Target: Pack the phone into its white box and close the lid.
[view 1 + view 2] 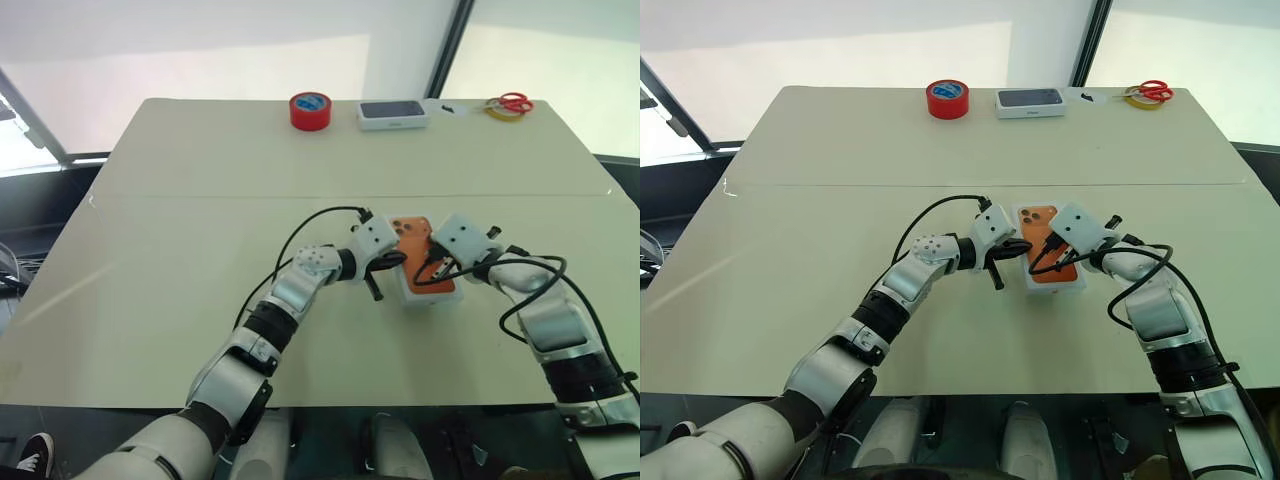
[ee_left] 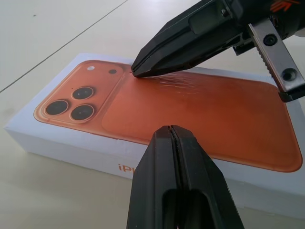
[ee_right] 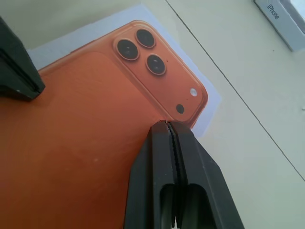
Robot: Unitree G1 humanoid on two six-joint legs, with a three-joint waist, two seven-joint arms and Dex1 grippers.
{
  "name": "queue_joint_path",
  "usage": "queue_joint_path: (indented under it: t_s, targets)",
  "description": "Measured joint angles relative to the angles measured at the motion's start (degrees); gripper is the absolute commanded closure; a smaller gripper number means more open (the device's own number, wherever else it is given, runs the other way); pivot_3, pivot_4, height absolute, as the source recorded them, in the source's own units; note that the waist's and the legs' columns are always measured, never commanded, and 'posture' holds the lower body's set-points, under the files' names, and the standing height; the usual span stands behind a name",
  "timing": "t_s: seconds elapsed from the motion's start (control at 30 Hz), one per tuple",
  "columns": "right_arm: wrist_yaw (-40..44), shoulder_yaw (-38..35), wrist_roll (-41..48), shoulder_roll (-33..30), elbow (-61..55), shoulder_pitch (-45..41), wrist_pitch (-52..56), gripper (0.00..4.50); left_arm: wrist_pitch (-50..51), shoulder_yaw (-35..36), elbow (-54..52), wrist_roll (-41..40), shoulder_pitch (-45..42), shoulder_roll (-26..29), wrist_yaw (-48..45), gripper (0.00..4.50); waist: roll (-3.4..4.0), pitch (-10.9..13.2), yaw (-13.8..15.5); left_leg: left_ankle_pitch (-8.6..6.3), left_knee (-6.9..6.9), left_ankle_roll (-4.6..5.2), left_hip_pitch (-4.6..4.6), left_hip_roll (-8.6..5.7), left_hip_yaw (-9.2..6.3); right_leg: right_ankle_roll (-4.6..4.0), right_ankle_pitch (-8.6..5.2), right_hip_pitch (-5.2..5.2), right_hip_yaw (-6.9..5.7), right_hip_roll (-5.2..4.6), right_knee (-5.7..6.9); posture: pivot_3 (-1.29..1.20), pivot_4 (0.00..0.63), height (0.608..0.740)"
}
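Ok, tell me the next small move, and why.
Probably open both grippers and back away from the lid: the shut left gripper and right gripper are both at its orange top, and the white box looks closed.

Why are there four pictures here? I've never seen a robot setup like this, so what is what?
It is a humanoid robot with two arms, each ending in a gripper of two black fingers. The two wide pictures come from cameras in its head, looking down over a beige table. The two close-ups come from cameras on its wrists, looking along the fingers.

In front of it lies a closed white cardboard box. Its lid appears to be printed with an orange phone back with three lenses.

The left gripper and the right gripper are both shut and hold nothing. The right one's tip rests on the lid.

At the far edge lie a red tape roll, a dark-topped white flat box and red-handled scissors.
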Motion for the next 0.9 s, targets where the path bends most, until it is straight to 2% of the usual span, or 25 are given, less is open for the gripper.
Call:
queue_joint_path:
  t_s: [0.17, 0.3, 0.33, 0.43, 0.6, 0.63, 0.67, 0.8, 0.9]
  targets:
    - [1.11, 0.07, -0.38, -0.12, -1.44, 0.85, 0.53, 4.46, 2.16, 0.53, -1.2, -0.75, 0.44, 0.54, -1.07, 4.5, -0.02, -0.08, -0.03, -0.03, -0.02, -0.03, 0.09, 0.03, -0.09, -0.07, -0.05, 0.11, -0.05, 0.0, -0.03, 0.0, 0.15, 0.74]
    - [5.76, -1.09, 1.5, -3.77, -3.2, 2.82, -0.07, 4.46, 3.27, 1.17, -4.71, -3.62, 3.4, 1.56, -4.96, 4.5, -0.01, -0.09, 0.09, -0.04, 0.0, -0.04, 0.09, 0.04, -0.11, -0.08, -0.05, 0.15, -0.06, 0.0, -0.04, 0.0, 0.15, 0.74]
    - [7.2, -1.61, 2.39, -4.67, -3.76, 3.52, -0.14, 4.49, 3.77, 1.26, -5.57, -4.32, 4.15, 1.98, -5.95, 4.24, -0.02, -0.1, 0.14, -0.04, 0.01, -0.04, 0.1, 0.04, -0.15, -0.09, -0.06, 0.21, -0.09, 0.0, -0.08, 0.0, 0.15, 0.74]
    - [11.99, -4.77, 8.18, -5.38, -5.47, 4.92, 2.61, 3.59, 6.89, 2.34, -7.74, -6.49, 6.03, 3.14, -8.23, 3.1, -0.03, -0.09, 0.02, -0.04, 0.02, -0.04, 0.09, 0.04, -0.15, -0.1, -0.06, 0.22, -0.09, -0.02, -0.11, 0.0, 0.15, 0.74]
    - [16.04, -7.95, 16.88, -4.21, -5.06, 3.57, 7.76, 1.01, 9.27, 6.73, -16.25, -11.12, 7.54, 6.91, -8.86, 0.41, 0.02, -0.03, -0.2, -0.04, -0.01, -0.04, -0.03, 0.09, -0.15, -0.1, -0.06, 0.0, -0.06, -0.02, -0.05, 0.0, 0.15, 0.74]
    - [16.22, -8.49, 17.99, -4.04, -4.74, 3.05, 8.02, 0.61, 10.29, 7.8, -19.26, -12.49, 7.5, 8.15, -9.02, 0.06, 0.07, 0.0, -0.19, -0.04, -0.01, -0.04, -0.05, 0.07, -0.14, -0.1, -0.05, -0.03, -0.04, -0.03, -0.04, 0.0, 0.15, 0.74]
    - [16.57, -9.36, 18.91, -4.18, -4.56, 2.53, 8.22, 0.02, 11.25, 8.69, -22.44, -13.29, 7.48, 10.2, -9.4, 0.0, 0.09, 0.01, -0.14, -0.04, -0.02, -0.04, -0.07, 0.07, -0.12, -0.1, -0.05, -0.04, -0.03, -0.04, -0.04, 0.0, 0.15, 0.74]
    - [21.5, -13.33, 23.31, -9.28, -4.37, 2.6, 8.74, 0.02, 14.83, 11.12, -30.07, -15.08, 8.9, 20.67, -12.05, 0.0, 0.13, 0.02, 0.02, -0.04, -0.06, -0.04, -0.05, 0.05, -0.09, -0.11, -0.06, -0.03, -0.03, -0.03, -0.06, 0.0, 0.15, 0.74]
    - [26.68, -17.88, 26.56, -14.13, -4.09, 4.1, 7.97, 0.02, 16.42, 15.21, -31.6, -16.49, 12.77, 28.82, -14.35, 0.0, 0.13, 0.03, -0.04, -0.05, -0.07, -0.05, -0.03, 0.07, -0.08, -0.12, -0.07, -0.03, -0.03, -0.04, -0.07, 0.0, 0.15, 0.74]
